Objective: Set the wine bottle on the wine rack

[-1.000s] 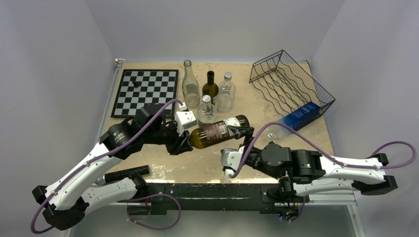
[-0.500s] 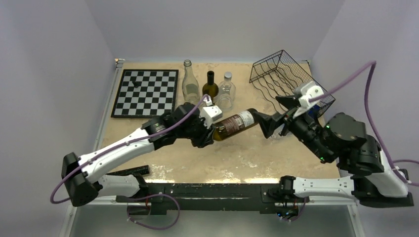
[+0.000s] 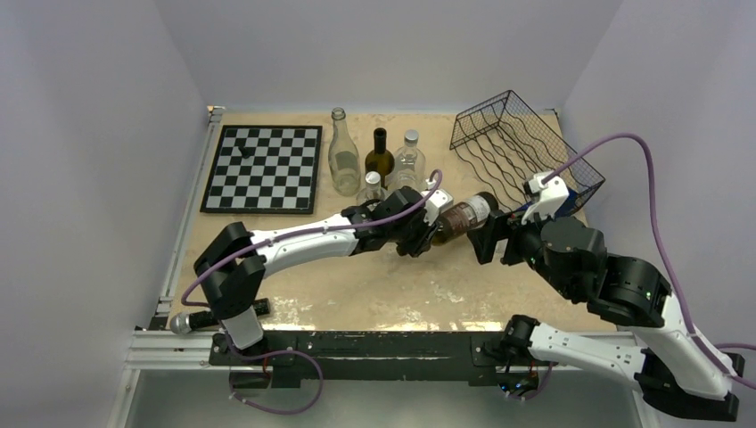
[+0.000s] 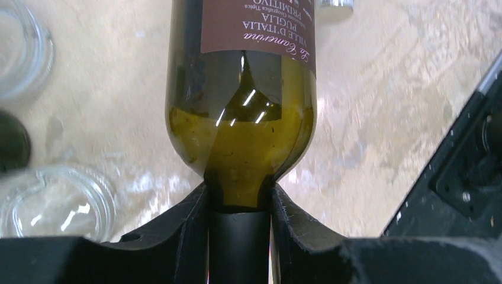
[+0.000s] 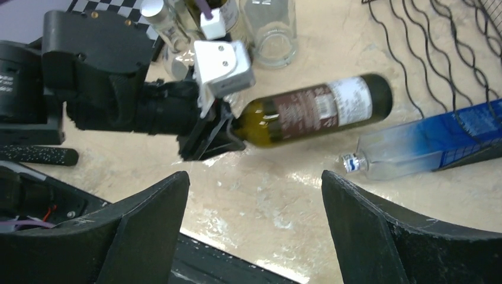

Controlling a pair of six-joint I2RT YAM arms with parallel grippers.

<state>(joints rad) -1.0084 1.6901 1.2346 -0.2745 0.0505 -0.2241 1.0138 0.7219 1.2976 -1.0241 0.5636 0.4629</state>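
Your left pincer (image 4: 238,198) is clamped on the neck of the green glass wine bottle (image 3: 464,216), held sideways over the mottled beige table (image 3: 383,285). Your right pincer (image 5: 254,180) gapes wide, empty. The black wavy-wire wine rack (image 3: 517,152) sits just beyond, by pale walls (image 3: 374,53).

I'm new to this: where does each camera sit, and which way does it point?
Top external: fixed above and behind the arms, looking down on the table; shows the left arm, right arm, chessboard and wine rack.
Left wrist: on the left arm, looking along its fingers, shut on the neck of the wine bottle.
Right wrist: on the right arm, looking down past its own open fingers at the left gripper.
Shared: all three show the wine bottle.
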